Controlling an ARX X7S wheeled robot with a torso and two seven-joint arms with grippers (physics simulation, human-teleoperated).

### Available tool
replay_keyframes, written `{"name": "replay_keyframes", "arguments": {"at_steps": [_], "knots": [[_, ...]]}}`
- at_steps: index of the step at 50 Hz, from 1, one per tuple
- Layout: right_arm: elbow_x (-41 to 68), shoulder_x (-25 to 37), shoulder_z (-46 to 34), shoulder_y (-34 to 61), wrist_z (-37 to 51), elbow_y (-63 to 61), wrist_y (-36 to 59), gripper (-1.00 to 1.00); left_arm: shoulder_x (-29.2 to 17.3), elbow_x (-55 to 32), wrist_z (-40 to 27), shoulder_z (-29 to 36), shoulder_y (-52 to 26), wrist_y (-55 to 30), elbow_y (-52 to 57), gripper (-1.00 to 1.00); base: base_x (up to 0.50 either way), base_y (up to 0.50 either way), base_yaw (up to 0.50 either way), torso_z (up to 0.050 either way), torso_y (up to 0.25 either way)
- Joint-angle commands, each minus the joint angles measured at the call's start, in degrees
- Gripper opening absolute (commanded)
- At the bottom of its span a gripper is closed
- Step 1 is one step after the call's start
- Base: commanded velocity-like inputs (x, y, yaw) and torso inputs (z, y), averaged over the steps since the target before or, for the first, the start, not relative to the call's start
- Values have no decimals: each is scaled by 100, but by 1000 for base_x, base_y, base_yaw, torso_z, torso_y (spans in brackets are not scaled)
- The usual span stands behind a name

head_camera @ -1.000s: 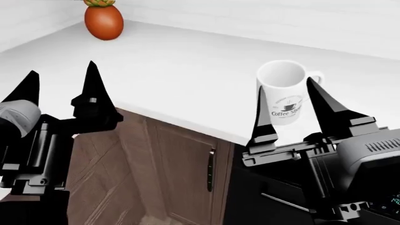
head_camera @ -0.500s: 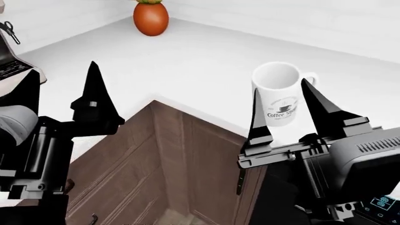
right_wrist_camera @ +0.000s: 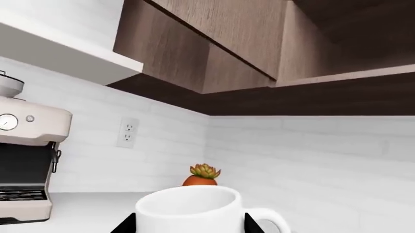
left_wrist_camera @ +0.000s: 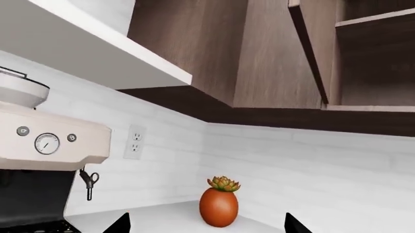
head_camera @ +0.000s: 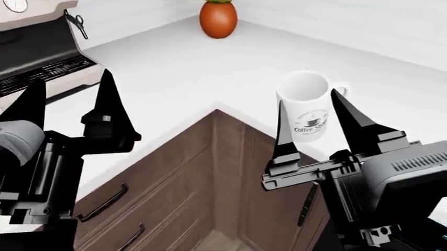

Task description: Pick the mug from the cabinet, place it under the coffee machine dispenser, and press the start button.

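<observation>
Our right gripper (head_camera: pixel 312 123) has its black jaws clamped on the small white cylindrical mug (head_camera: pixel 303 102), handle at two o'clock. Our left gripper (head_camera: pixel 68 101) stands spread, empty. The cream-beige espresso machine (head_camera: pixel 43 52) sits at ten o'clock on the white counter (head_camera: pixel 188 73), with a round orange vase (head_camera: pixel 218 19) near twelve.

Your 2 arms: matte black claws on grey-and-black wrists.

Your left claw (head_camera: pixel 68 102) carries 2 long, flat black fingers that taper to sharp points, each stepping out into a blocky black base with a small pale screw on its side. Behind it you see a rounded light-grey wrist housing and black bracketed plates. Your right claw (head_camera: pixel 313 121) has the same pointed black fingers on a grey crossbar, backed by a dark grey housing with ribbed vent slots.
</observation>
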Motion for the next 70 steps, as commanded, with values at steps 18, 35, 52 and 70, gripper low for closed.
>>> {"name": "replay_keyframes", "arguments": {"at_steps": [18, 35, 52, 70], "knots": [[-147, -73, -50, 62, -76, 7, 121, -100, -147, -90, -143, 107, 34, 116, 18, 100, 0, 0, 500, 0, 0], [-141, -86, -53, 45, -115, 61, 70, -100, -220, -179, -227, 153, 51, 164, 0, 100, 0, 0, 500, 1, 1], [-128, -121, -68, 64, -129, 84, 93, -100, -256, -315, -395, 89, 15, 183, -42, 100, 0, 0, 500, 0, 0], [-154, -129, -90, 64, -135, 75, 109, -100, -373, -246, -414, 246, 71, 292, -1, 100, 0, 0, 500, 0, 1]]}}
